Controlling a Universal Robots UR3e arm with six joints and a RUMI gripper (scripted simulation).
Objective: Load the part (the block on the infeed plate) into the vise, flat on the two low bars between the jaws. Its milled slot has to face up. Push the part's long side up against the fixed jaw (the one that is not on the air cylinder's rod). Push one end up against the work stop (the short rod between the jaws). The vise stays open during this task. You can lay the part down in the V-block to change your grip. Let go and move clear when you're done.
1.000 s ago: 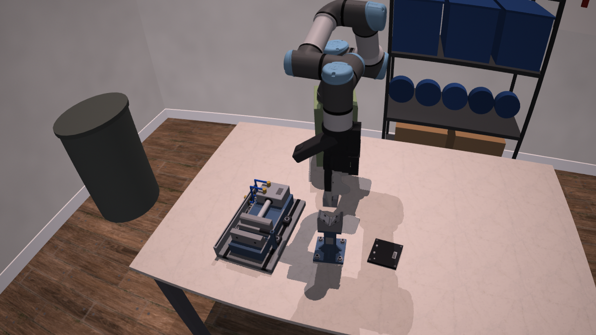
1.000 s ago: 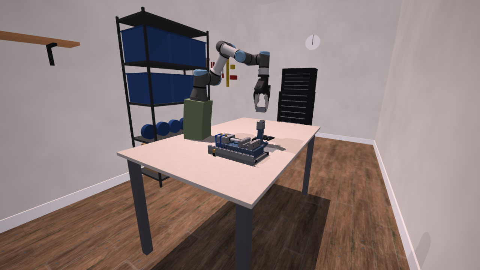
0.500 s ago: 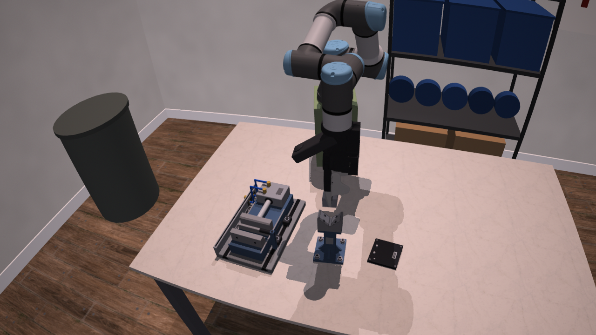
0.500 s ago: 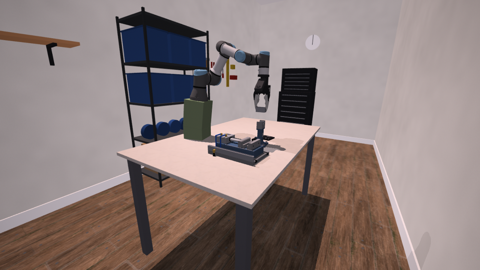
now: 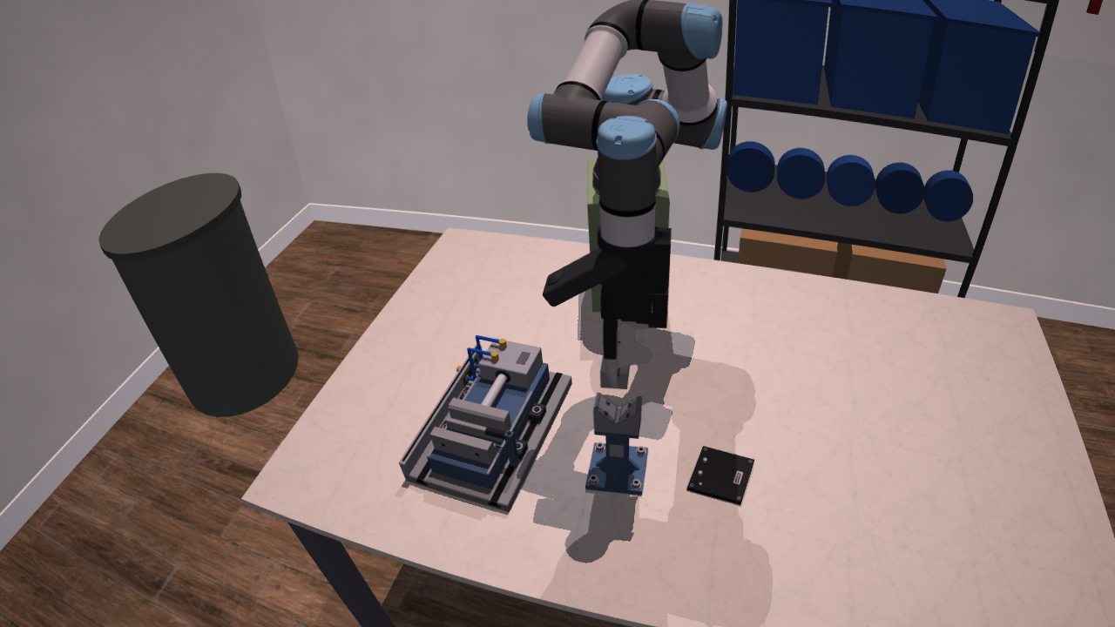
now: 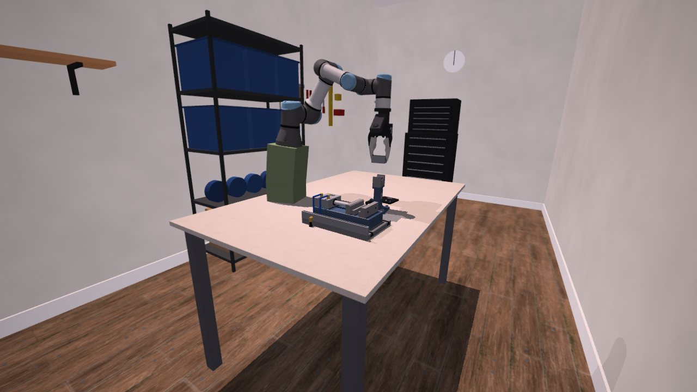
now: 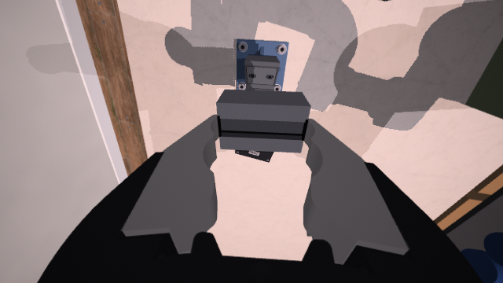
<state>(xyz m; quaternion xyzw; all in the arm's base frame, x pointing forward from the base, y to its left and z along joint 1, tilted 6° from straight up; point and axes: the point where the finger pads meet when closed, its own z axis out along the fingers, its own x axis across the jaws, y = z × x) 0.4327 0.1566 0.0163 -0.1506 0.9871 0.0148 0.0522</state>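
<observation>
Because its ends are pinched by the jaws [image 5: 614,377] [image 6: 379,158] [image 7: 262,130], the block [image 5: 618,378] [image 6: 378,159] [image 7: 263,112], at centre in the wrist view, hangs level (slot facing the camera), probably for easy lowering.

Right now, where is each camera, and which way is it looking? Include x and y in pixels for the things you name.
Top: high above the table's front side, looking down and back at the vise [image 5: 470,444] [image 6: 362,209] and V-block [image 5: 617,415] [image 6: 378,181] [image 7: 262,75]; most of the arm shows.
Exterior: off the vise's end of the table, looking along it; the whole arm and gripper [image 5: 615,375] [image 6: 379,158] [image 7: 261,119] show.
Wrist: on the arm's end, looking past the two fingers and the held block [image 5: 614,377] [image 6: 378,159] [image 7: 263,112] at the table.
Top and exterior share the vise.
</observation>
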